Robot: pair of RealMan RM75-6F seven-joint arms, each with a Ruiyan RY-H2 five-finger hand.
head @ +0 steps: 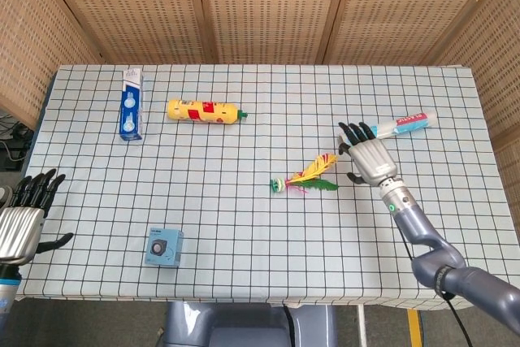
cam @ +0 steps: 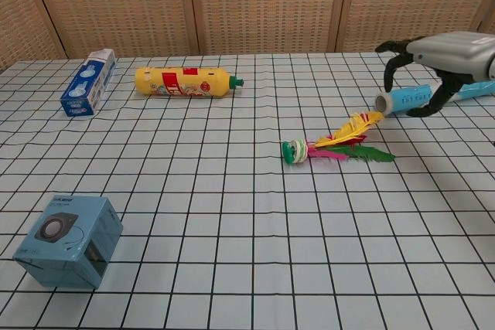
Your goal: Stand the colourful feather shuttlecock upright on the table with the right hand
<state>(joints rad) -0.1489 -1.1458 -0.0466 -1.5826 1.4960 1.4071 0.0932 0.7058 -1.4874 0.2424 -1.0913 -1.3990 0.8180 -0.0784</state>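
The colourful feather shuttlecock (head: pixel 305 180) is lying on its side on the checked bench (head: pixel 244 266), a little toward the right edge from the middle, its green base pointing toward the left edge and its yellow, pink and green feathers fanning toward the right edge. The right hand (head: pixel 367 154) is hovering just beside the feather tips, on the right-edge side, its fingers (head: pixel 351 132) partly curled and holding nothing; in the chest view the same hand (cam: pixel 445 56) is hanging above the bench surface over the near end of a blue and white tube (head: pixel 400 126), which is lying flat nearer the far right corner. The left hand (head: pixel 23 219) is sitting off the left edge near the front corner, fingers apart and gripping nothing. A yellow bottle (head: pixel 205 110) with a green cap is lying on its side toward the far edge, and a blue and white carton (head: pixel 131 104) is lying just beside it toward the far left corner. A small blue box (head: pixel 164 247) is standing near the front edge toward the left.
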